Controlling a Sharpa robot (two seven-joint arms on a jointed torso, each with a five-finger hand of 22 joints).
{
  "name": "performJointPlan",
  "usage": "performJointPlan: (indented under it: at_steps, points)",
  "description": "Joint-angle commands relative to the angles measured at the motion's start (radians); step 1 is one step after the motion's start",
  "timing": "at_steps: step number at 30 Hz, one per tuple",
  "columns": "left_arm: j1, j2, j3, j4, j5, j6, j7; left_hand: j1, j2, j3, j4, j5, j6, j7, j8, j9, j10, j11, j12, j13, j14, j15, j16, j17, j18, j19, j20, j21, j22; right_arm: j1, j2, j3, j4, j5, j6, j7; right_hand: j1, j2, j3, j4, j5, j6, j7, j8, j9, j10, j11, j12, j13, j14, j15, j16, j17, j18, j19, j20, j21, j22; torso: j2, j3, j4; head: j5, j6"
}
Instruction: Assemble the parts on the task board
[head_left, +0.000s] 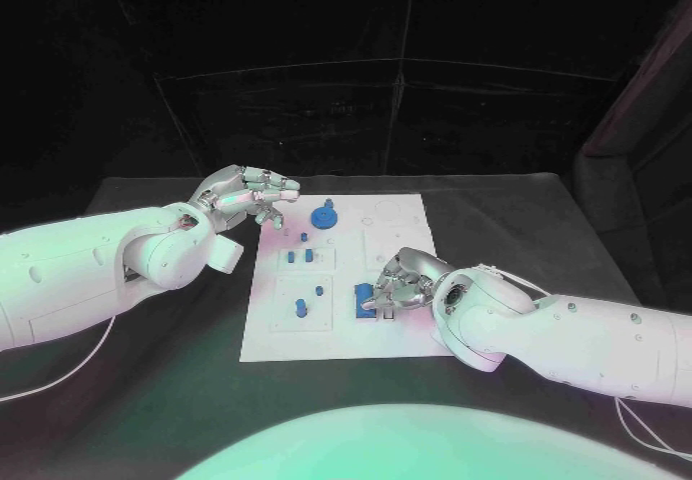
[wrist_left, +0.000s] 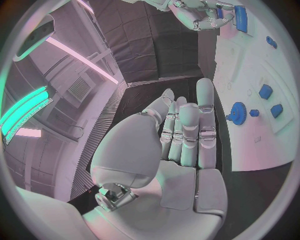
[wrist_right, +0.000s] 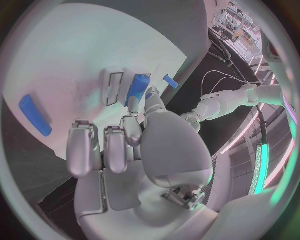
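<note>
Fingers of your right hand (head_left: 392, 288) curl onto a blue part (head_left: 364, 300) at the task board's (head_left: 389, 215) near right, likely seating it; left hand (head_left: 245, 196) hovers open, empty, far left.

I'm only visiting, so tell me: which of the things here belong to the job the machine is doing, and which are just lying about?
Part of the job:
- the white task board
- the blue gear at its far end
- the small blue pegs mid-board
- the blue block beside the right hand
- the left hand, holding nothing

Just there:
- the black table
</note>
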Motion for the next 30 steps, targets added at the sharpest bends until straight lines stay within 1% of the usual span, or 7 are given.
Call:
performJointPlan:
  at_steps: [1,11,14,16,23,26,30]
  points:
    - [0.001,-0.001,0.001,0.001,0.004,0.011,0.002,0.003,0.005,0.004,-0.001,0.002,-0.008,-0.002,0.004,-0.002,-0.008,0.002,0.004,-0.001,-0.005,0.002,-0.003,0.000,0.012,-0.008,-0.002,-0.002,0.000,0.001,0.002,0.000,0.003,-0.022,0.021,-0.015,0.018,0.005,-0.001,-0.010,-0.002,0.001,-0.004,0.000,0.002,0.011,-0.005,0.004,-0.001,0.068,-0.006,0.005,0.054,-0.006,0.012,-0.004,0.007,0.001,-0.001,0.0001,-0.0010,-0.001,0.000]
    - [0.002,-0.005,0.001,0.002,0.004,0.008,0.003,0.002,0.004,0.004,-0.001,0.002,-0.010,-0.001,0.004,-0.002,-0.009,0.003,0.004,-0.002,-0.006,0.003,-0.003,-0.001,0.011,-0.008,-0.002,-0.002,0.000,0.003,-0.067,0.001,0.049,-0.001,-0.082,0.114,0.024,0.021,-0.011,-0.023,0.064,-0.046,0.017,-0.043,-0.011,-0.006,0.010,-0.031,-0.021,0.063,0.004,-0.005,0.038,-0.003,0.003,0.001,-0.006,-0.020,-0.002,0.0015,-0.0032,-0.003,0.002]
    - [0.002,-0.005,0.001,0.002,0.004,0.007,0.003,0.002,0.004,0.004,-0.001,0.002,-0.010,-0.001,0.004,-0.002,-0.009,0.003,0.004,-0.002,-0.006,0.003,-0.003,-0.001,0.011,-0.008,-0.002,-0.002,0.000,0.008,-0.115,0.001,0.073,0.059,-0.053,0.178,0.030,0.037,-0.008,-0.023,0.154,-0.121,0.050,-0.105,-0.039,-0.031,0.036,-0.072,-0.050,0.058,0.024,-0.018,0.018,0.004,-0.015,0.014,-0.030,-0.063,-0.003,0.0001,-0.0030,-0.007,0.005]
    - [0.002,-0.005,0.001,0.002,0.004,0.007,0.003,0.002,0.004,0.004,-0.001,0.002,-0.010,-0.001,0.004,-0.002,-0.009,0.003,0.004,-0.002,-0.006,0.003,-0.003,-0.001,0.011,-0.008,-0.002,-0.002,0.000,0.013,-0.156,0.002,0.091,0.097,-0.027,0.200,0.026,0.037,-0.015,-0.021,0.169,-0.130,0.061,-0.127,-0.051,-0.041,0.048,-0.087,-0.060,0.057,0.035,-0.023,0.011,0.006,-0.020,0.026,-0.037,-0.073,-0.002,0.0009,-0.0032,-0.011,0.007]
    - [0.002,-0.005,0.001,0.001,0.004,0.005,0.005,0.002,0.004,0.004,-0.001,0.002,-0.010,-0.001,0.004,-0.002,-0.009,0.003,0.004,-0.002,-0.006,0.003,-0.003,-0.001,0.011,-0.008,-0.002,-0.002,0.000,0.020,-0.277,0.001,0.107,0.103,0.035,0.172,0.006,0.040,-0.034,-0.009,0.187,-0.108,0.062,-0.142,-0.064,-0.043,0.049,-0.090,-0.061,0.057,0.039,-0.025,0.013,0.009,-0.022,0.035,-0.040,-0.077,-0.003,0.0018,-0.0102,-0.022,0.012]
    - [0.001,-0.004,0.001,0.000,0.004,0.005,0.007,0.002,0.004,0.005,-0.002,0.002,-0.010,-0.001,0.005,-0.002,-0.009,0.003,0.004,-0.002,-0.006,0.003,-0.003,-0.001,0.011,-0.008,-0.001,-0.002,0.000,0.020,-0.307,0.001,0.105,0.070,0.046,0.146,0.004,0.040,-0.047,-0.004,0.285,-0.090,0.058,-0.153,-0.075,-0.055,0.046,-0.116,-0.080,0.056,0.037,-0.028,0.010,0.011,-0.024,0.034,-0.045,-0.084,-0.004,0.0033,-0.0145,-0.027,0.011]
    - [0.001,-0.003,0.000,-0.002,0.004,0.006,0.008,0.002,0.004,0.005,-0.002,0.002,-0.010,-0.001,0.005,-0.002,-0.009,0.003,0.004,-0.002,-0.006,0.003,-0.002,-0.001,0.011,-0.008,-0.001,-0.002,0.000,0.020,-0.325,0.001,0.098,0.005,0.063,0.098,-0.005,0.037,-0.062,0.006,0.294,-0.075,0.056,-0.162,-0.082,-0.060,0.044,-0.135,-0.094,0.057,0.036,-0.028,0.013,0.011,-0.023,0.034,-0.044,-0.083,-0.002,0.0046,-0.0143,-0.031,0.013]
